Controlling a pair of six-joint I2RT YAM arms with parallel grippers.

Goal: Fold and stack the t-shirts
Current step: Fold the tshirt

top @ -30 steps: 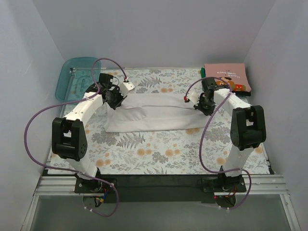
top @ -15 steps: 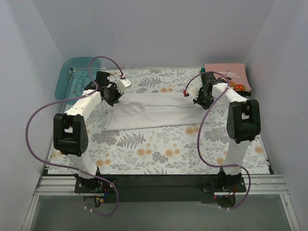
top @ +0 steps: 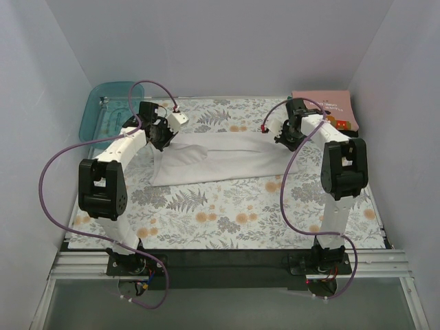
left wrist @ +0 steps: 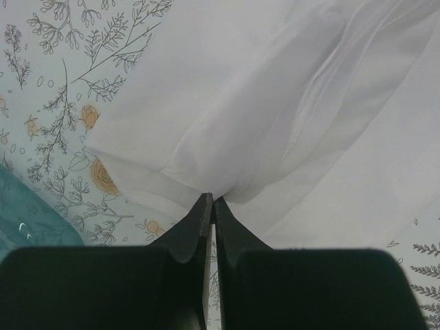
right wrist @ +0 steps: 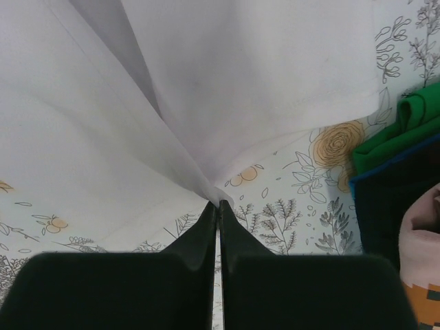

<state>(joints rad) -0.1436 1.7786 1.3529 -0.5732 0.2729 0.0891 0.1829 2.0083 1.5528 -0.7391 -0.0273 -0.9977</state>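
A plain white t-shirt (top: pixel 220 163) lies in a long strip across the middle of the floral table. My left gripper (top: pixel 167 136) is shut on its left far edge; in the left wrist view the cloth (left wrist: pixel 261 117) bunches at my closed gripper (left wrist: pixel 212 199). My right gripper (top: pixel 283 137) is shut on the shirt's right far edge; the cloth (right wrist: pixel 172 103) pinches into my gripper (right wrist: pixel 218 203) there. A folded salmon-pink t-shirt (top: pixel 323 108) lies on a stack at the back right, with green cloth (right wrist: pixel 395 134) under it.
A translucent teal tray (top: pixel 106 110) stands at the back left; its corner shows in the left wrist view (left wrist: pixel 27 220). White walls close in the back and both sides. The floral mat (top: pixel 227 220) stretches toward the arm bases.
Both grippers have moved toward the back of the table with the white shirt's edge. The near bulk of the shirt has been drawn into a flatter, narrower strip.
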